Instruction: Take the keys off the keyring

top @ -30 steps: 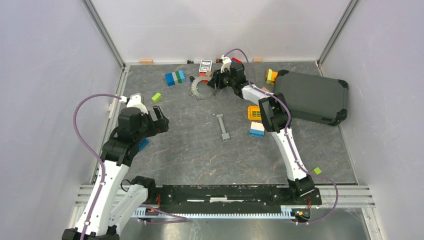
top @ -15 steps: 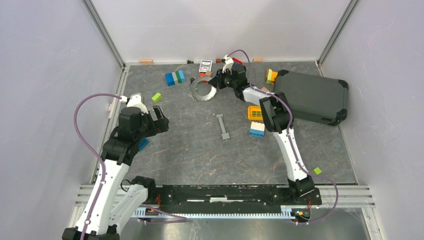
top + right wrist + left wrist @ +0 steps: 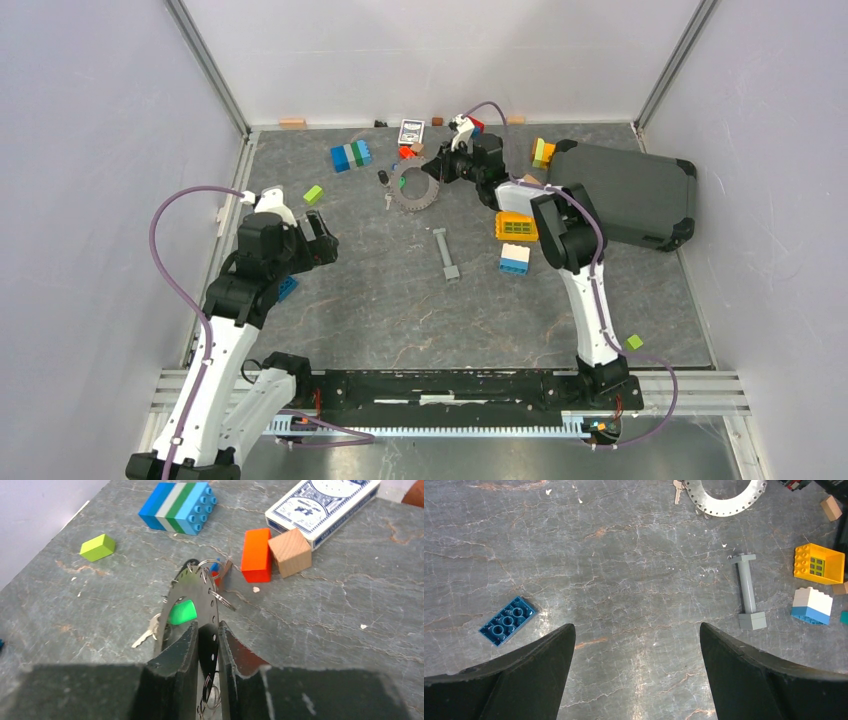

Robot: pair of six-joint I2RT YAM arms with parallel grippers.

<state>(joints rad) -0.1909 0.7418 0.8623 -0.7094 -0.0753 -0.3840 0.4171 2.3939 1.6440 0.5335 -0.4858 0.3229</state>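
Jaws of my right gripper [image 3: 207, 628] are pinching the perforated plate [image 3: 196, 587] edge-up beside the orange brick [image 3: 256, 555]; left gripper [image 3: 636, 627] is gaping empty. Keys [image 3: 146, 635] are dangling off the wire keyring [image 3: 223, 601]: light, slippery; I'm favouring the plate's rim.

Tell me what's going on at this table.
The right pincer is clamped on the rim of a flat perforated metal ring, holding it tilted up on edge near the far side of the table. A small wire keyring hangs from its holes. A green-headed key and a silver key sit against it and look attached. The left pincer hangs open, touching nothing.
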